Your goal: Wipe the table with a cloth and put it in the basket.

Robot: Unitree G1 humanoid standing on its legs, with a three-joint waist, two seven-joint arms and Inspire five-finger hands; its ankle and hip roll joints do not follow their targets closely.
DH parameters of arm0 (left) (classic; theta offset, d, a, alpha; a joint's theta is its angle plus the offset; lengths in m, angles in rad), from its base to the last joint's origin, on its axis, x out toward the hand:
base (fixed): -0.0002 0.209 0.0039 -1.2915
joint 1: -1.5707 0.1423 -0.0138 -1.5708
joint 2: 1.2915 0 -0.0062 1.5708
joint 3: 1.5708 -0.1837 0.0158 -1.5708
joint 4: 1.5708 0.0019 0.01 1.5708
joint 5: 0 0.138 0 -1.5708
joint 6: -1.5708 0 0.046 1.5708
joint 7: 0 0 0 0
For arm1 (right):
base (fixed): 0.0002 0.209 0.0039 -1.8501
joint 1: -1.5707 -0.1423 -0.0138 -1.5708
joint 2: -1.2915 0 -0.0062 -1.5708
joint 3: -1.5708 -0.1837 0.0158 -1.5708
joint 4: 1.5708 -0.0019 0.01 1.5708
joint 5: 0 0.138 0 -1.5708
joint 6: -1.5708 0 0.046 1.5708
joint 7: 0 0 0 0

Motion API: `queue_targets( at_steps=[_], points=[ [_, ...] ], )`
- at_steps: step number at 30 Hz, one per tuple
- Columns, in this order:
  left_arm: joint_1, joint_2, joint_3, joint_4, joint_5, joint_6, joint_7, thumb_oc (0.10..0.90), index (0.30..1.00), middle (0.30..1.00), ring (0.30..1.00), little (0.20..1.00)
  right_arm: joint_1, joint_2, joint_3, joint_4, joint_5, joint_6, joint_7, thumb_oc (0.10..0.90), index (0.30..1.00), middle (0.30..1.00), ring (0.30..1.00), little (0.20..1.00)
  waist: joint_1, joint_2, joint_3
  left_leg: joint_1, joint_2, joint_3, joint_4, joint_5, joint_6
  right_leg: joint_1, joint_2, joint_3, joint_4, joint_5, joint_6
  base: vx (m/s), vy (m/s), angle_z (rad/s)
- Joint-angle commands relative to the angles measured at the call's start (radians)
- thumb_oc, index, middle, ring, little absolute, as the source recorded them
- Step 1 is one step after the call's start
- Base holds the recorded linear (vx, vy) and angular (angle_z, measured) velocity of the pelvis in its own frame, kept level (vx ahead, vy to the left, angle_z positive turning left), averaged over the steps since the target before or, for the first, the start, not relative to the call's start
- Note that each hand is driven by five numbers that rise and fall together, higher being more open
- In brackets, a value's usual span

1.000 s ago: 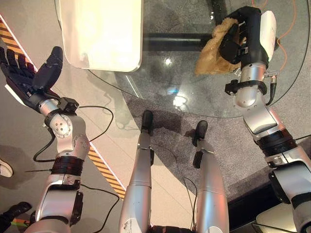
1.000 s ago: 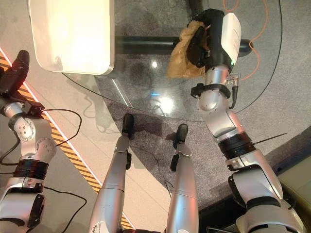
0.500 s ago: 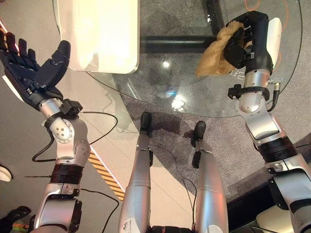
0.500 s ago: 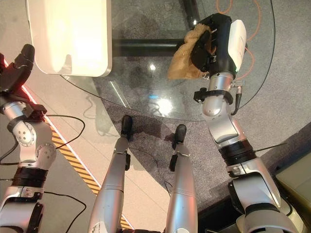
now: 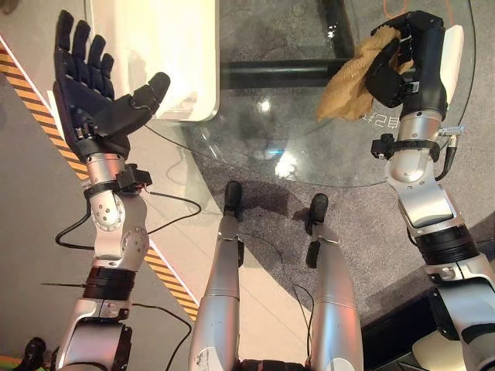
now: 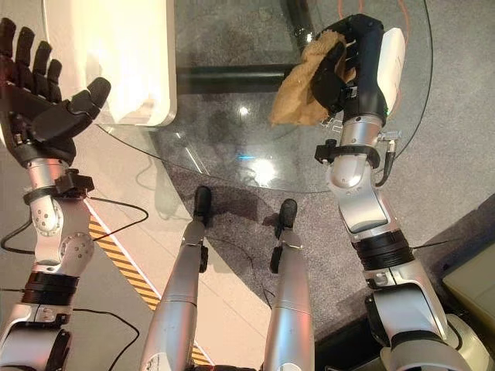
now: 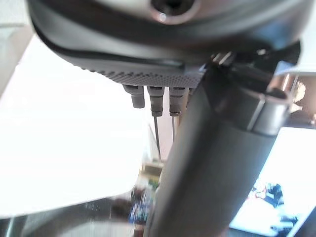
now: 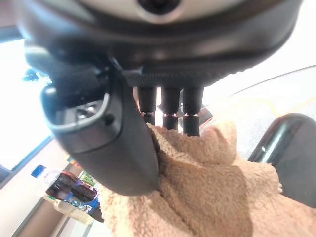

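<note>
One cloth (image 5: 352,77) clenched in right hand (image 5: 406,58) over glass bench (image 5: 309,147), upper right; left hand (image 5: 89,89) spread, empty; basket drop left undone.

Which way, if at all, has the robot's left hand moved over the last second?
Yes. The open left hand has moved up and inward to the white basket's edge.

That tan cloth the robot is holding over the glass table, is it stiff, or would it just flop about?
Probably floppy: the cloth hangs in loose folds below the right hand curled round it. Its fuzzy pile looks soft and likely light. It would likely drag rather than slide across the glass table.
</note>
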Motion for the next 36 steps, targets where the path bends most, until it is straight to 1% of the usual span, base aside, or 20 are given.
queue_targets(
  at_steps=[1,7,15,20,26,36],
  points=[
    [-0.035,0.031,0.049,-0.118,-0.019,-0.053,-0.057,0.800,0.900,0.900,0.900,0.900,-0.086,-0.037,-0.101,-0.232,0.012,-0.149,-0.024,0.100,0.300,0.300,0.300,0.200,-0.008,0.002,-0.021,0.058,-0.106,0.116,0.010,-0.071,0.126,0.079,0.113,-0.063,-0.102,0.021,-0.050,0.00,0.000,0.00],
    [-0.042,0.044,0.027,-0.130,-0.040,-0.023,-0.100,0.800,0.900,0.900,0.900,0.900,-0.104,-0.042,-0.102,-0.256,0.047,-0.164,-0.012,0.100,0.300,0.300,0.300,0.200,-0.011,0.000,-0.021,0.064,-0.104,0.120,0.003,-0.068,0.126,0.085,0.114,-0.061,-0.109,0.027,-0.049,0.00,0.000,0.00],
    [-0.043,0.042,0.016,-0.128,-0.054,-0.016,-0.126,0.800,0.900,0.900,0.900,0.900,-0.127,-0.047,-0.101,-0.275,0.056,-0.172,-0.011,0.100,0.300,0.300,0.300,0.200,-0.012,-0.003,-0.021,0.074,-0.101,0.122,0.002,-0.067,0.125,0.096,0.112,-0.061,-0.114,0.028,-0.049,0.00,0.000,0.00],
    [-0.044,0.043,0.005,-0.141,-0.054,0.001,-0.138,0.800,0.900,0.900,0.900,0.900,-0.146,-0.054,-0.098,-0.293,0.061,-0.166,-0.007,0.100,0.300,0.300,0.300,0.200,-0.012,-0.006,-0.021,0.079,-0.100,0.124,-0.001,-0.066,0.126,0.102,0.111,-0.060,-0.118,0.030,-0.049,0.00,0.000,0.00],
    [-0.051,0.046,-0.007,-0.154,-0.059,0.015,-0.162,0.800,0.900,0.900,0.900,0.900,-0.159,-0.056,-0.094,-0.318,0.071,-0.177,-0.004,0.100,0.300,0.300,0.300,0.200,-0.014,-0.010,-0.021,0.091,-0.100,0.126,-0.005,-0.067,0.126,0.113,0.110,-0.061,-0.123,0.032,-0.049,0.00,0.000,0.00],
    [-0.114,0.037,-0.052,-0.157,-0.066,0.035,-0.197,0.800,0.900,0.900,0.900,0.900,-0.215,-0.047,-0.068,-0.366,0.101,-0.184,0.023,0.100,0.300,0.300,0.300,0.200,-0.022,-0.020,-0.021,0.097,-0.096,0.130,-0.008,-0.065,0.126,0.120,0.116,-0.056,-0.127,0.032,-0.053,0.00,0.000,0.00]
  ],
)
